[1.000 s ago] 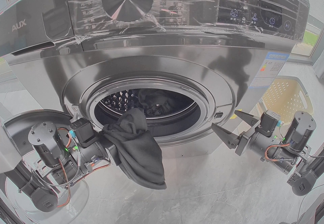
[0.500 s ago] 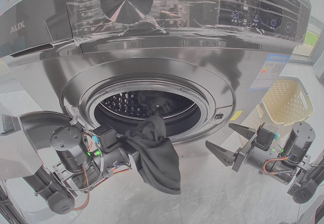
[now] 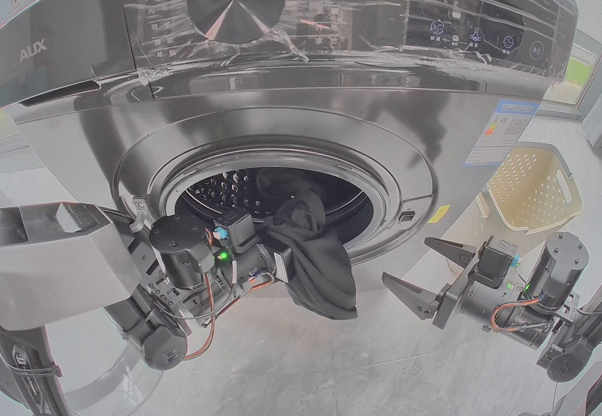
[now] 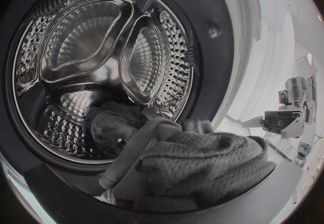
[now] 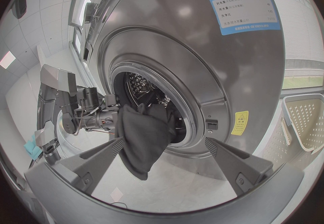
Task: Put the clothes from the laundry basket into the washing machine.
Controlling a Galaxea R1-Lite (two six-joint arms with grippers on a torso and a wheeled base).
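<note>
The washing machine stands in front of me with its round opening uncovered. A dark garment hangs from my left gripper, which is shut on it at the lower edge of the opening. The garment's top leans into the mouth and the rest droops outside over the rim. In the left wrist view the dark garment lies bunched before the drum, where another dark piece of clothing rests. My right gripper is open and empty, low to the right of the opening.
A cream laundry basket stands to the right of the machine, also seen as the basket in the right wrist view. The machine's door is swung open on the left behind my left arm. Grey tiled floor lies below.
My left arm has carried the dark garment right and down, from the lower left rim of the opening further into its mouth. The right gripper has moved slightly and stays open.
</note>
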